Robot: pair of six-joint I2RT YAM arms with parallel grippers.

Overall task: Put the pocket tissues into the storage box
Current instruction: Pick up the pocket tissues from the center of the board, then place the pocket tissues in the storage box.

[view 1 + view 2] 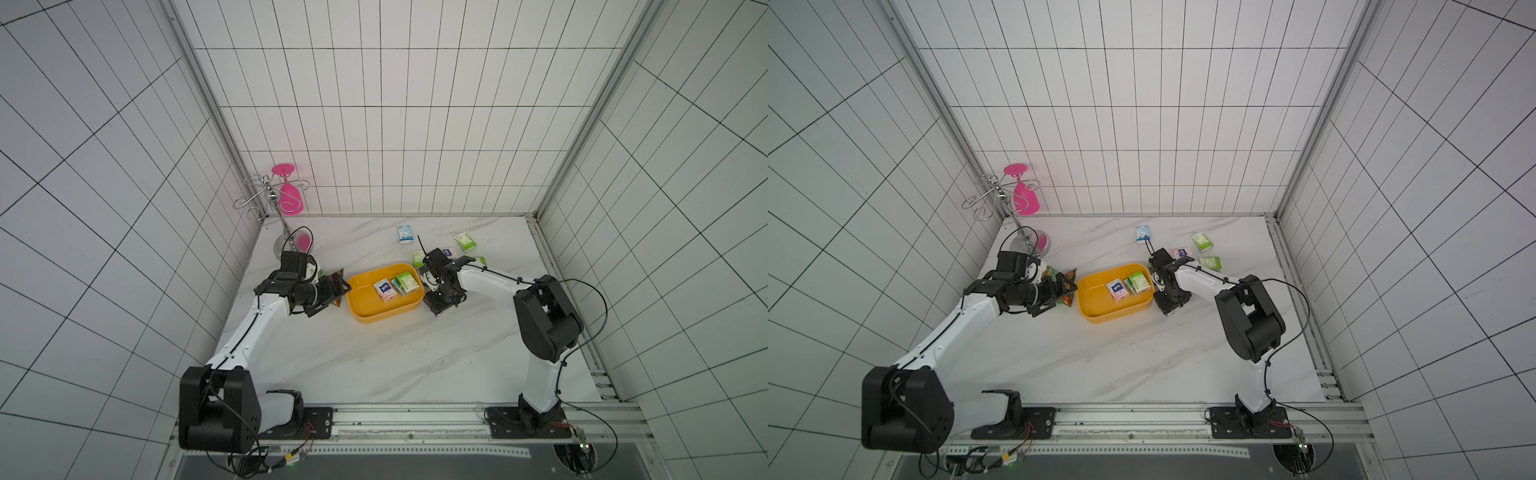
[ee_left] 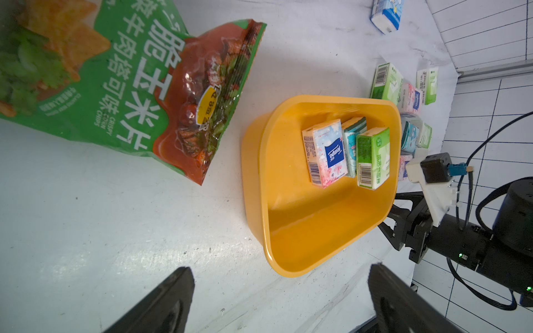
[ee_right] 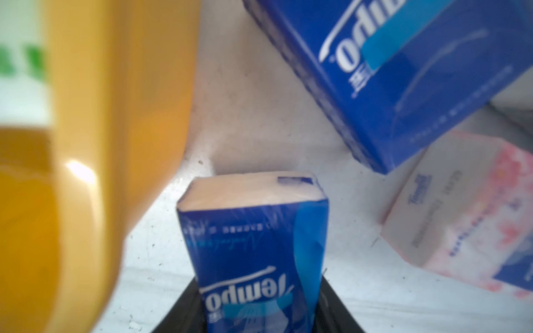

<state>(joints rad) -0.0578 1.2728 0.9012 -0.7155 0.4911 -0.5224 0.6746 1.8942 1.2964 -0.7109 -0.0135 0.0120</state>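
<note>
The yellow storage box [image 1: 386,316] [image 1: 1100,305] sits mid-table and holds three pocket tissues: a pink-and-white one [image 2: 326,155], a teal one [image 2: 353,138] and a green one [image 2: 373,158]. Just outside the box's right wall, my right gripper [image 1: 441,306] [image 3: 259,302] is shut on a dark blue packet [image 3: 253,245], with black fingers pressed against both its sides. Another dark blue packet [image 3: 403,72] and a pink one [image 3: 461,216] lie beyond it. My left gripper [image 1: 334,291] [image 2: 281,266] stands open and empty at the box's left side.
More loose packets lie behind the box: a white-and-blue one [image 1: 405,235], green ones [image 1: 465,242] [image 1: 417,257] and a pink one [image 1: 1181,252]. A green-and-orange snack bag [image 2: 144,86] lies under the left arm. A wire glass rack with a pink glass [image 1: 286,195] stands at the back left.
</note>
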